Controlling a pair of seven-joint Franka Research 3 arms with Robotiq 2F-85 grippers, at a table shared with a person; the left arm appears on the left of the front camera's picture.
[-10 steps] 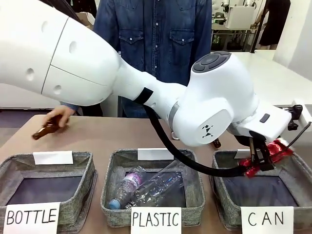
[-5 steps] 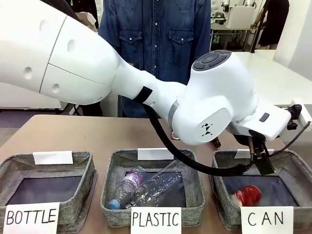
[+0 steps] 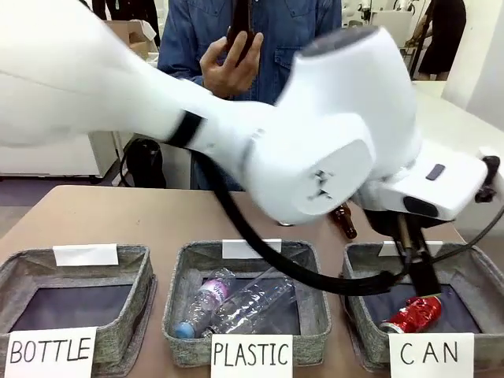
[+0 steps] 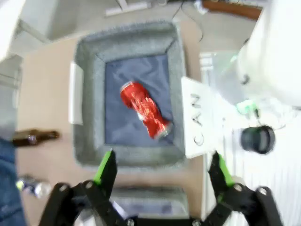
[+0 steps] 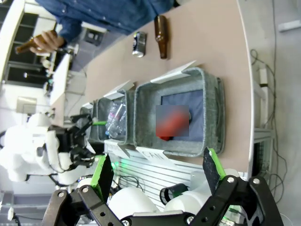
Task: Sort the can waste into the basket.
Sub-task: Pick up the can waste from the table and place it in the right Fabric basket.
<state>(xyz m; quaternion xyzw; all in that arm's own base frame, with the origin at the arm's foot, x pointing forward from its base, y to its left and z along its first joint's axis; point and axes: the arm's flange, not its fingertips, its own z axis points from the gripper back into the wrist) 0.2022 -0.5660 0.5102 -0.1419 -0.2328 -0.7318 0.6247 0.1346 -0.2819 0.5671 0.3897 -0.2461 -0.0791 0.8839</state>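
**Sorting partly complete.** The red can (image 4: 145, 109) lies on its side inside the CAN basket (image 4: 89, 94). The dark can (image 5: 138, 43) rests on the tabletop (image 5: 202, 40) beyond the basket's far wall, beside a brown bottle (image 5: 161, 29), so one transfer appears to be left. The left end effector (image 4: 162, 157) hangs above the basket, jaws wide and empty. The right end effector (image 5: 157, 162), farther from the basket, is likewise wide and empty.

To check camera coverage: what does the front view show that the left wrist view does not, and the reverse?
The front view adds the BOTTLE basket, clear plastic bottles in the PLASTIC basket, and a person's hand holding up a dark bottle. The left wrist view adds both green pads of the left gripper, spread wide with nothing between. Both share the red can lying in the CAN basket and a brown bottle on the table beyond it.
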